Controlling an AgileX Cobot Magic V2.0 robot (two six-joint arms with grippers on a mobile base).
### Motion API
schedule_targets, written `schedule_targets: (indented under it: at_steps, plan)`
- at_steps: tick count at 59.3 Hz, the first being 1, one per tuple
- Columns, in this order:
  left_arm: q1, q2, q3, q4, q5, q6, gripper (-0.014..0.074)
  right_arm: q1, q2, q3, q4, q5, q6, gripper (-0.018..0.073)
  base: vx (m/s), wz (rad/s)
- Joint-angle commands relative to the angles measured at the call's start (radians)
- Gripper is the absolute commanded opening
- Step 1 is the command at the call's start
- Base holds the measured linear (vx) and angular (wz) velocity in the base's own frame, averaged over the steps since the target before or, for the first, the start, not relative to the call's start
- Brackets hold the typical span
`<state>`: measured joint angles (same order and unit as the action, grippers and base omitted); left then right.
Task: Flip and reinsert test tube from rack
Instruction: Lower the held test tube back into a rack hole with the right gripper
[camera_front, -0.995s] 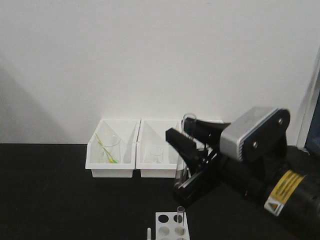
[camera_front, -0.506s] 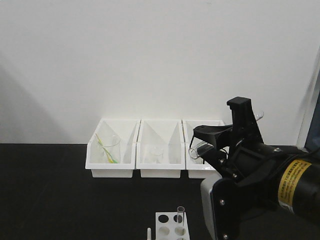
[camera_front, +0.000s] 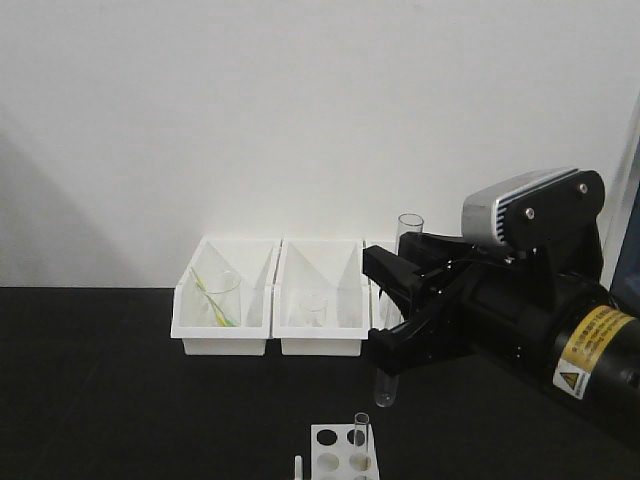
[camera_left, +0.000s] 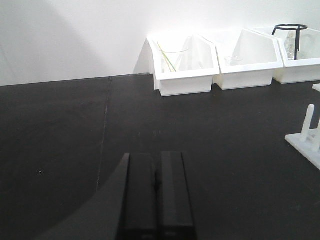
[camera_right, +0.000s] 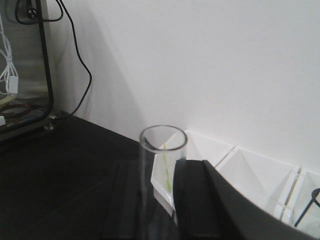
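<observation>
We have the test tube (camera_front: 386, 384) clamped at mid-length in the right gripper (camera_front: 391, 312), nearly upright with its open rim on top. Its round end hangs in the air above the rack (camera_front: 338, 451), a little to the rack's right in the front view, and the left gripper (camera_left: 155, 197) sits with fingers together, holding nothing. We judge the glass light, stiff, slippery and easy to crack, so the hold belongs on the straight middle wall, squeezed gently, with both ends left free.

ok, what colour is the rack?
White; the rack shows best in the exterior front-facing view.
</observation>
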<state>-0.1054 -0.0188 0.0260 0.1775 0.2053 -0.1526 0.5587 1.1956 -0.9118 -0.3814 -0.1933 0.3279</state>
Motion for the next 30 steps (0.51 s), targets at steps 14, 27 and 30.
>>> schedule_targets:
  at_steps: [14,27,30]
  plan:
    - [0.000,-0.008,-0.004,-0.005,-0.077,-0.009,-0.0006,0.001,0.034,0.282,-0.048,-0.495,-0.089,-0.0011,0.00,0.00]
    - [0.000,-0.008,-0.004,-0.005,-0.077,-0.009,-0.0006,0.001,0.124,0.325,-0.082,-0.692,-0.106,-0.0011,0.00,0.00]
    - [0.000,-0.008,-0.004,-0.005,-0.077,-0.009,-0.0006,0.001,0.140,0.325,-0.079,-0.721,-0.102,-0.0011,0.00,0.00]
